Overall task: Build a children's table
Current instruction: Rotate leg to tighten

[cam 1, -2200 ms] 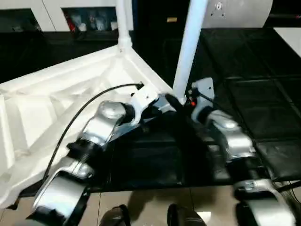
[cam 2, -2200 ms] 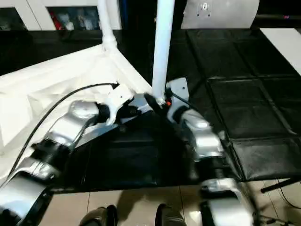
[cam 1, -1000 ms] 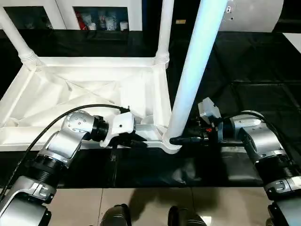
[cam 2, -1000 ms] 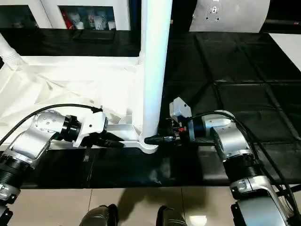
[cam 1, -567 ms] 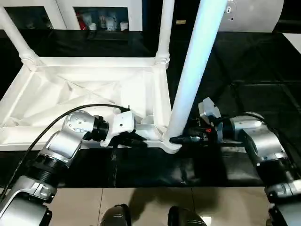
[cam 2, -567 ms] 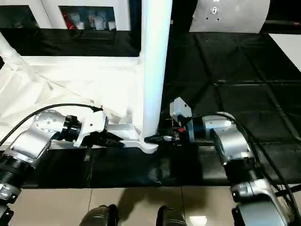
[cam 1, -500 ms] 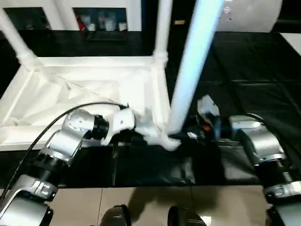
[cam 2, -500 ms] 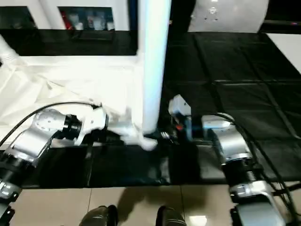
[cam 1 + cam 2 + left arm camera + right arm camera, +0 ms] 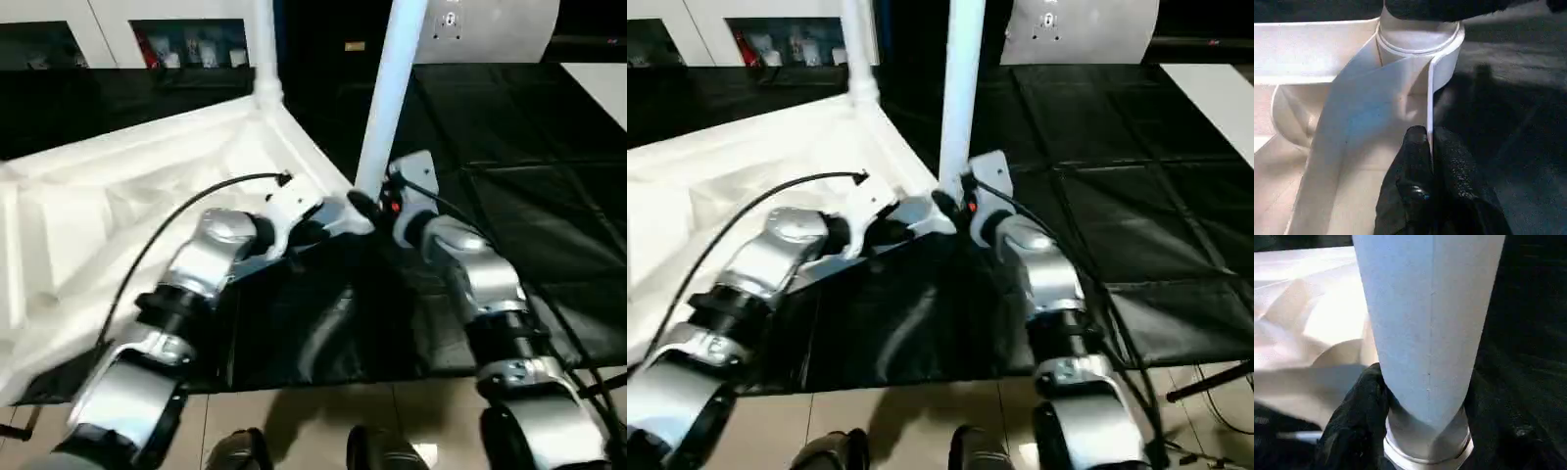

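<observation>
The white table top [image 9: 118, 206] lies upside down on the black mat, ribbed underside up, turned at an angle. A tapered white leg [image 9: 392, 88] stands in the near corner socket [image 9: 1420, 34]; a second leg [image 9: 265, 49] rises at the far corner. My left gripper [image 9: 1429, 134] is shut on the thin rim [image 9: 1431, 98] of the top, just beside that socket. My right gripper [image 9: 1425, 421] is shut around the base of the near leg [image 9: 1430, 308], one black finger [image 9: 1359, 411] on each side. In the head views both grippers [image 9: 328, 227] [image 9: 364, 208] meet at this corner.
Black mats [image 9: 529, 196] cover the work table ahead and to the right. A white cabinet with glass doors [image 9: 186, 39] stands at the back, a white panel [image 9: 490, 24] at the top right. Tan tiles [image 9: 294, 421] and my feet [image 9: 372, 455] lie below.
The table top has swung round, its gripped corner now further from me, and both arms reach further forward with it. Both grips have held. The head view has shifted too.
</observation>
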### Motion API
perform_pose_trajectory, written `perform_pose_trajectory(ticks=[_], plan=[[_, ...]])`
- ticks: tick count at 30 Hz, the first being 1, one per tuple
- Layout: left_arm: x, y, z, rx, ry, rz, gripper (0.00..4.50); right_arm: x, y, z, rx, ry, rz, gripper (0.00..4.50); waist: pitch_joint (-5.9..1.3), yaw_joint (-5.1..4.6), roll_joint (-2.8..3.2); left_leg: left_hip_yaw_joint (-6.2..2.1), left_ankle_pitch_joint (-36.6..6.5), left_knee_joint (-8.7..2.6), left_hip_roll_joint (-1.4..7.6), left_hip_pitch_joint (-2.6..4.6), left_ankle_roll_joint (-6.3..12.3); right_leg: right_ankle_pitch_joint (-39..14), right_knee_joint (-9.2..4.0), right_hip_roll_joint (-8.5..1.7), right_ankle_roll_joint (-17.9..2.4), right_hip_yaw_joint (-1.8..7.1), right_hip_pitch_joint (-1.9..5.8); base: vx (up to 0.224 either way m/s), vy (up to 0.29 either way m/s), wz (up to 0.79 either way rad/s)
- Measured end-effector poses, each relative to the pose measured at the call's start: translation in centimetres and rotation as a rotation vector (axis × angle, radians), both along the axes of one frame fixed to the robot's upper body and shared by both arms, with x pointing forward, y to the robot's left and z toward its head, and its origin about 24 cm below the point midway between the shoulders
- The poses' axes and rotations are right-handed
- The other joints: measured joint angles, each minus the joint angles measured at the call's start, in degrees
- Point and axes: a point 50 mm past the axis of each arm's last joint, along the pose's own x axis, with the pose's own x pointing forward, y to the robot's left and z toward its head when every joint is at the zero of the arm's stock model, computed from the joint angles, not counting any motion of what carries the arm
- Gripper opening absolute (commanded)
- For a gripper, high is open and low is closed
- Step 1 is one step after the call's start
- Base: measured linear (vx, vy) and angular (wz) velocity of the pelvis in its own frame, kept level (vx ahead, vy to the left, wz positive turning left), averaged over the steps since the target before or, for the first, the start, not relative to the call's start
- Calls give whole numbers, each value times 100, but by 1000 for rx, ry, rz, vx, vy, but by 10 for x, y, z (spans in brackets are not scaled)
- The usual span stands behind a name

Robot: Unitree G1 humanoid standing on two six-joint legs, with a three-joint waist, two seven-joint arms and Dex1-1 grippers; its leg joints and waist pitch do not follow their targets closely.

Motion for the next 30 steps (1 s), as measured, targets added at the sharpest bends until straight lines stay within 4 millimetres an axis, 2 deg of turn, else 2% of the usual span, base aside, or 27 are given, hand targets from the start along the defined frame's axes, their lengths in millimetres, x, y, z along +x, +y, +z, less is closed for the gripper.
perform_pose_trajectory(ticks=[2,3,5,8,12,15,16,20,23,30], plan=[[1,-1,1,0,-4,6,0,1,1,1,1,-3,-12,191,0,1,0,0,0,-7,-1,-3,1,0,-11,0,0,-1,1,0,0,0],[1,-1,1,0,-4,6,0,1,1,1,4,-4,-13,226,0,0,0,1,-1,-8,-1,-3,2,0,-13,0,0,-1,1,0,0,0],[1,-1,1,1,-6,6,0,1,0,0,16,-9,-15,261,0,-2,0,2,-1,-8,-1,-4,3,1,-13,0,-1,0,1,0,0,0],[0,0,0,3,-7,-1,0,1,2,0,29,-8,-5,271,0,-8,0,2,-1,-8,0,-4,2,1,-13,0,-1,0,0,0,0,0],[-3,7,2,22,-22,-36,0,-3,2,-1,30,-28,62,316,1,-38,1,3,-1,-24,2,-4,2,1,-18,3,-1,-2,-8,0,0,0],[-7,16,2,42,-36,-76,0,-8,-8,-2,3,-50,151,327,0,-47,1,3,-1,-39,8,-7,3,0,-31,8,-1,-10,-11,0,0,0],[-10,20,2,44,-38,-105,0,-11,-14,-3,-21,-63,208,346,1,-44,1,3,-1,-43,9,-8,3,0,-33,8,0,-12,-12,0,0,0],[-16,29,1,52,-38,-182,0,-15,-28,1,-101,-103,362,373,1,9,1,3,0,-43,12,-11,4,0,-33,8,0,-20,-14,0,0,0],[-23,38,-1,68,-44,-265,0,-18,-43,3,-158,-111,451,373,1,31,1,3,1,-39,12,-7,3,0,-32,8,0,-20,-6,0,0,0],[-36,51,-2,103,-52,-431,0,-30,-56,5,-151,-83,708,373,1,124,0,3,0,-22,12,-14,4,1,-31,5,-1,-19,-2,0,0,0]])
